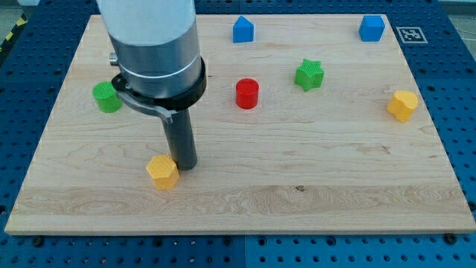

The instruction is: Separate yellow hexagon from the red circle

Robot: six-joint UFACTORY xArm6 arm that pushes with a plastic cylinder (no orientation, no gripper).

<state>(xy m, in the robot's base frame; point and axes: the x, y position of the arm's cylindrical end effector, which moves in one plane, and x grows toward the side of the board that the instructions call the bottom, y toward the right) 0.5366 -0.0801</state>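
Observation:
The yellow hexagon (162, 172) lies low on the board, left of centre. My tip (184, 165) stands right against its right side. The red circle (247, 94) stands alone near the board's middle, well up and to the right of the hexagon, with a wide gap between them. The arm's wide grey body rises above the tip and hides part of the board's upper left, including the red star seen earlier.
A green cylinder (105, 97) sits at the left, partly behind the arm. A green star (309, 74) lies right of the red circle. A blue house-shaped block (242, 30) and a blue cube (371, 28) sit at the top. A second yellow block (402, 105) lies at the right.

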